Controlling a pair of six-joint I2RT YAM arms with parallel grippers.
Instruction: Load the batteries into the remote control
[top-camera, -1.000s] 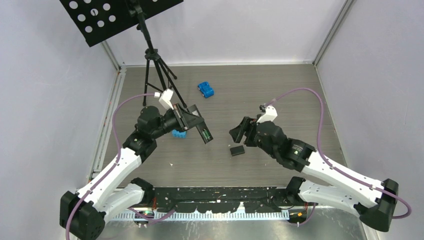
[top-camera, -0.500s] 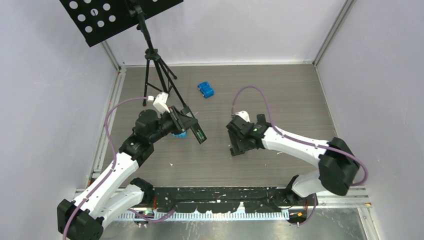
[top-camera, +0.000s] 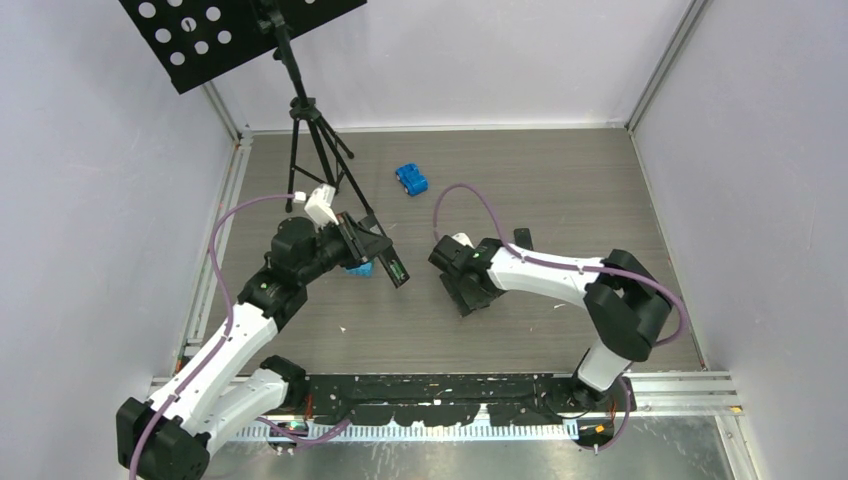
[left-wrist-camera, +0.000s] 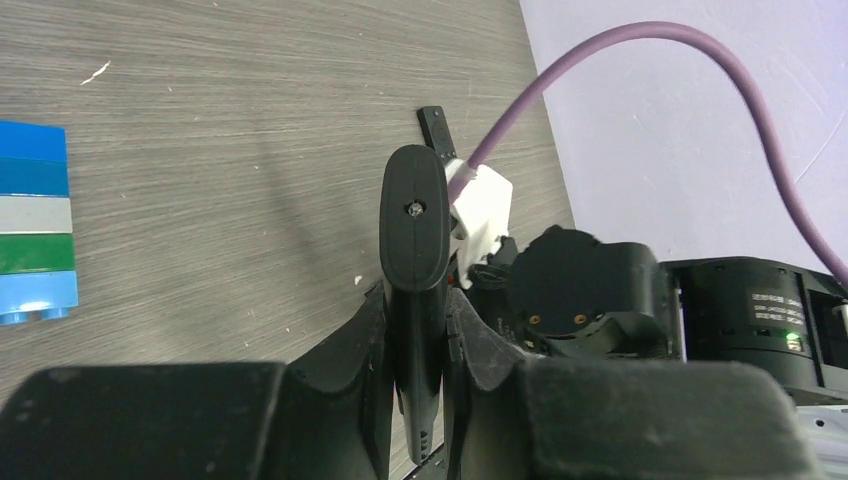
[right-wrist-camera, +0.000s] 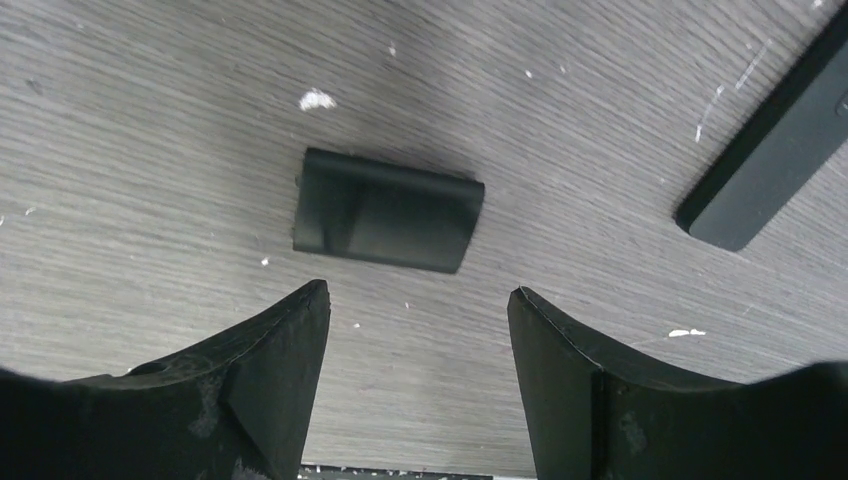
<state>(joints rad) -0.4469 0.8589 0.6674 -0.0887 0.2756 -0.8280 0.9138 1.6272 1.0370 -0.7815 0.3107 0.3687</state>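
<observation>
My left gripper (top-camera: 372, 248) is shut on the black remote control (top-camera: 391, 266) and holds it tilted above the table. A green battery (top-camera: 398, 269) shows in its recess. In the left wrist view the remote (left-wrist-camera: 415, 225) stands edge-on between my fingers (left-wrist-camera: 415, 305). No other batteries show. My right gripper (top-camera: 466, 296) is open and low over the table. In the right wrist view its jaws (right-wrist-camera: 415, 292) stand wide just short of a small black rectangular cover (right-wrist-camera: 388, 210) that lies flat. A black bar end (right-wrist-camera: 775, 160) shows at the upper right.
A stack of blue, white and green bricks (left-wrist-camera: 35, 225) lies under my left arm (top-camera: 357, 268). A blue toy car (top-camera: 411, 180) sits further back. A tripod (top-camera: 308, 130) with a black perforated board stands at the back left. A small black piece (top-camera: 521, 237) lies beside my right arm.
My right arm has swung left and forward, and its open gripper has come down close to the black cover. My left gripper has drawn the remote slightly left and down.
</observation>
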